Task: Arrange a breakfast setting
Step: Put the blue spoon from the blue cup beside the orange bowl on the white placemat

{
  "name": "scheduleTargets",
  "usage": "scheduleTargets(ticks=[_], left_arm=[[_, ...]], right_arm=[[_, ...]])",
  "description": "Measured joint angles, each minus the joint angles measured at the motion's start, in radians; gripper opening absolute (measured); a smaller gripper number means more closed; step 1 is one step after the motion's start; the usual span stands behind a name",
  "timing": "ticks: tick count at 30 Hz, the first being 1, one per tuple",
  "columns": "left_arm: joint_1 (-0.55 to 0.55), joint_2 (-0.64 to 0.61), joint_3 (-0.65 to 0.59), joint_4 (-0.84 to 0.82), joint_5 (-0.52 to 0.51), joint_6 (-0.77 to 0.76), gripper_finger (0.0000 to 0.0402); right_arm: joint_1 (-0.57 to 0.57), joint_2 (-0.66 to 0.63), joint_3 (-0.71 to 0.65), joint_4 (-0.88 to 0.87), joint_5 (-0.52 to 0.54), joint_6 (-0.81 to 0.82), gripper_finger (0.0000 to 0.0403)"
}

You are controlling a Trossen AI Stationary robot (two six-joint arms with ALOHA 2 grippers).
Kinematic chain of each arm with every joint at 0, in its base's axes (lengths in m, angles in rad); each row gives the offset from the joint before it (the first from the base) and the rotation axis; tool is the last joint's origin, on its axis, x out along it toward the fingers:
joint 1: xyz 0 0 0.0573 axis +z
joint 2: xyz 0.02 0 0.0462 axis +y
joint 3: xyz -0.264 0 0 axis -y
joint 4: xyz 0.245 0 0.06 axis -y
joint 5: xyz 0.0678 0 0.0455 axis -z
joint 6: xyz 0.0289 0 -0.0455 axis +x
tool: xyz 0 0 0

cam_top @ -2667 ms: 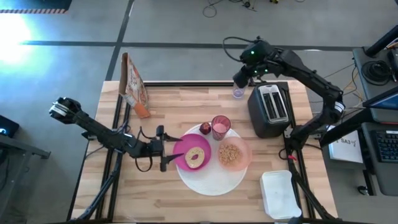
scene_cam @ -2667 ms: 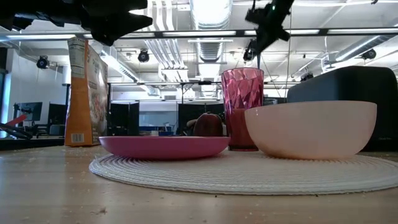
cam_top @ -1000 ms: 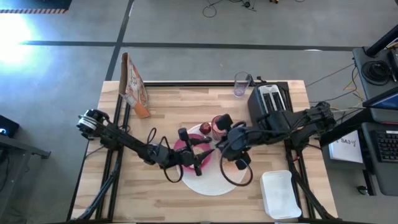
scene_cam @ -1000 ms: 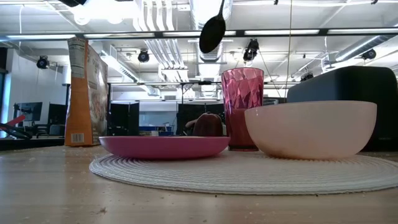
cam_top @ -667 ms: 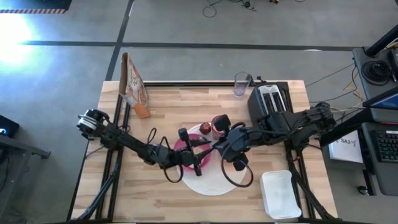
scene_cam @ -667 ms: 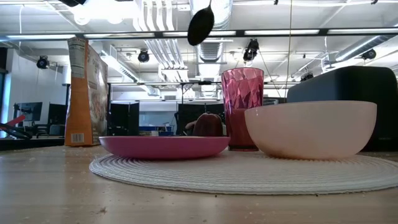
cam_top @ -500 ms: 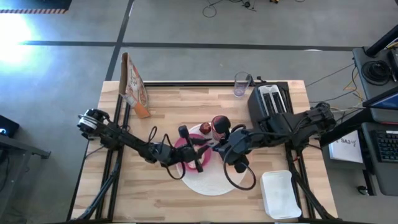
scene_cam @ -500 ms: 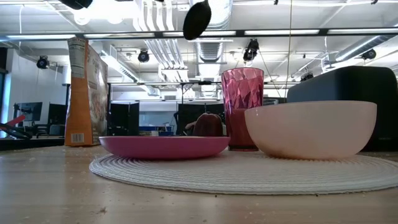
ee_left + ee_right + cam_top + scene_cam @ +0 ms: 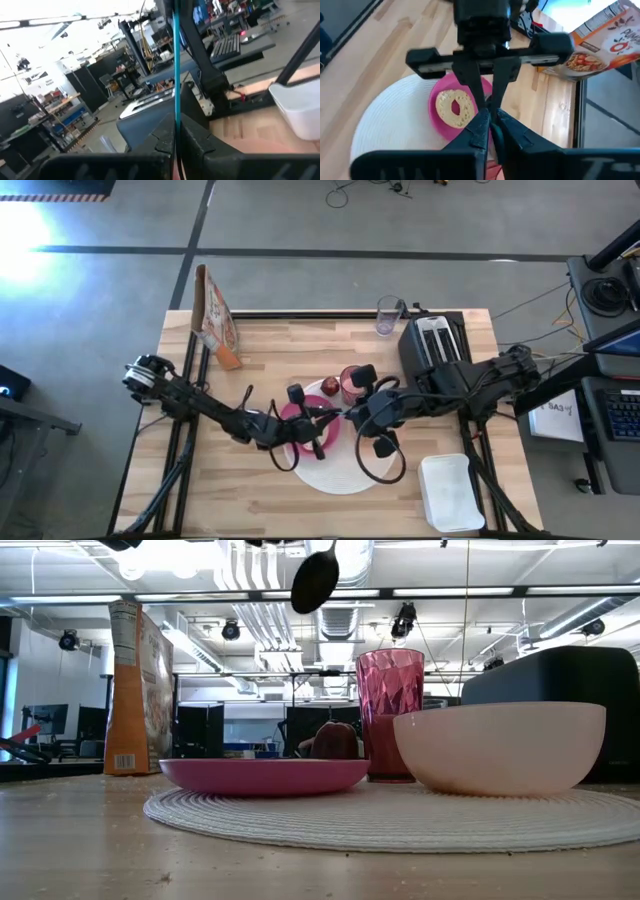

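A spoon hangs high above the magenta plate (image 9: 298, 432), its dark bowl (image 9: 315, 580) downward. My left gripper (image 9: 325, 418) reaches in from the table's left and my right gripper (image 9: 348, 416) from the right. They meet tip to tip, both shut on the spoon. The plate holds the bagel (image 9: 454, 107) and rests on the white round mat (image 9: 345, 472). The peach bowl (image 9: 500, 745), pink tumbler (image 9: 389, 715) and red fruit (image 9: 335, 740) also stand on the mat. The cereal box (image 9: 215, 320) stands at the far left. My left gripper pinches the spoon's thin teal handle (image 9: 176, 100) between its two fingers. They come in level from the table's left and lie across the handle. The spoon hangs upright, clear of the plate. My right gripper is shut on the same spoon from the table's right, slanting downward. Its own fingers (image 9: 480, 127) hide the place of contact.
The black toaster (image 9: 435, 355) stands at the far right, with a clear glass (image 9: 387, 315) beside it. A white rectangular tray (image 9: 450, 490) sits at the near right. Bare wood lies along the near left of the table.
My left gripper has shut on the spoon's handle while my right gripper kept hold. The spoon's bowl has swung a little toward the table's left and risen slightly. Both arms have moved toward each other and risen a little.
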Motion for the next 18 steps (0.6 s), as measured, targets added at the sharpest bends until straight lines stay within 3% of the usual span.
scheduleTargets(ticks=[10, 18], left_arm=[[0.011, -0.001, -0.001, -0.077, -0.002, -0.015, 0.0000], [0.051, -0.005, -0.001, -0.253, -0.023, 0.022, 0.0000]], right_arm=[[0.000, 0.000, 0.000, -0.004, 0.000, 0.154, 0.0094], [-0.003, -0.007, 0.046, -0.047, -0.006, 0.367, 0.0150]])
